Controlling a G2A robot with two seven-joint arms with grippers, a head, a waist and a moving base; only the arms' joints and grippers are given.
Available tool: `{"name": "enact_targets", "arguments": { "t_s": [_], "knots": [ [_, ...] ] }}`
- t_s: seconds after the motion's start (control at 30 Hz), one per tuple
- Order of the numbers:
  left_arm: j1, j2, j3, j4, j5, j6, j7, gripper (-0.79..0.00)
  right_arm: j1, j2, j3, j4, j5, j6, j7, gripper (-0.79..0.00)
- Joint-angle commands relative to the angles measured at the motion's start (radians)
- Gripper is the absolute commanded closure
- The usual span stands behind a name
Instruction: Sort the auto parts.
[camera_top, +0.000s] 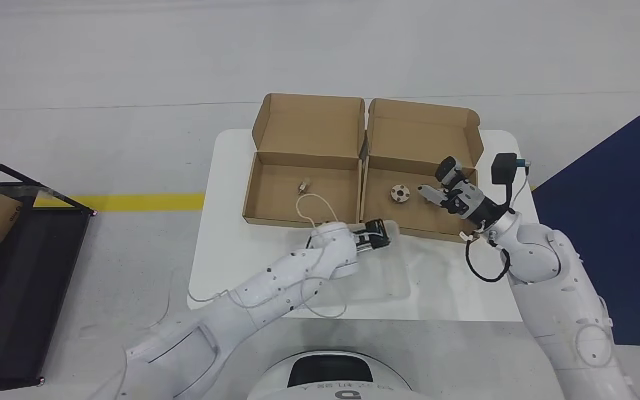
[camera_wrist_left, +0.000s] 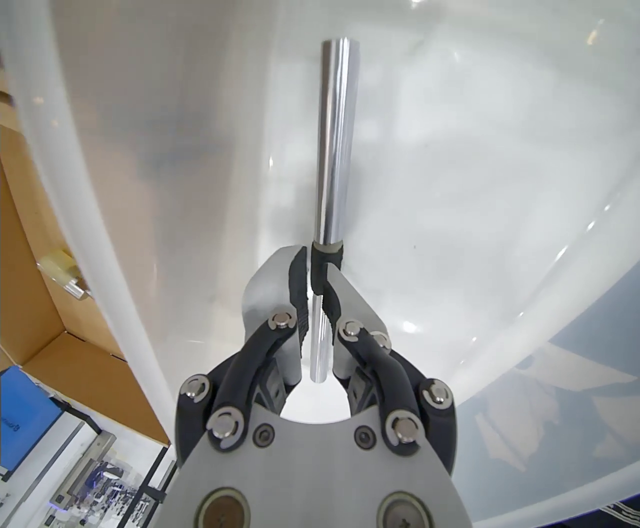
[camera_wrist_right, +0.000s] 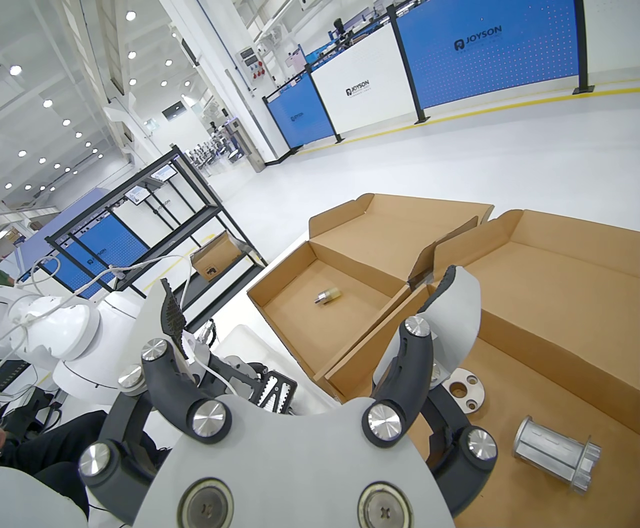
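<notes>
While the left gripper (camera_wrist_left: 315, 270) pinches a shiny metal rod (camera_wrist_left: 334, 140) inside the clear bin (camera_wrist_left: 475, 200) nearest the robot, the right gripper (camera_wrist_right: 311, 285) hangs wide open over the right box (camera_wrist_right: 550, 300), where a disc (camera_wrist_right: 466, 390) and a ribbed cylinder (camera_wrist_right: 555, 452) lie.

The left claw (camera_wrist_left: 316, 272) is closed on a shiny metal rod (camera_wrist_left: 334, 150), its black pads (camera_wrist_left: 299, 282) pinching it at a dark band partway along. The longer bare stretch runs out beyond the tips, and a short end pokes back toward the wrist. Claw and rod sit inside a translucent white tub (camera_wrist_left: 95, 240). Past the tub's rim lies a cardboard box (camera_wrist_left: 30, 290) with a small pale part (camera_wrist_left: 62, 272) in it, close to the rim
</notes>
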Motion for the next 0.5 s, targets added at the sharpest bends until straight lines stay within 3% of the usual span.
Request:
{"name": "enact_targets", "arguments": {
  "t_s": [0.0, 0.3, 0.47],
  "knots": [
    [0.008, 0.003, -0.006, -0.017, 0.009, 0.001, 0.006, -0.080, 0.000, 0.000, 0.000, 0.000, 0.000, 0.000, 0.000, -0.785],
    [0.041, 0.020, -0.038, -0.049, 0.030, -0.031, -0.002, -0.092, 0.000, 0.000, 0.000, 0.000, 0.000, 0.000, 0.000, -0.785],
    [0.033, 0.009, -0.029, -0.022, 0.020, -0.048, -0.020, -0.212, 0.000, 0.000, 0.000, 0.000, 0.000, 0.000, 0.000, -0.785]
  ]
}}
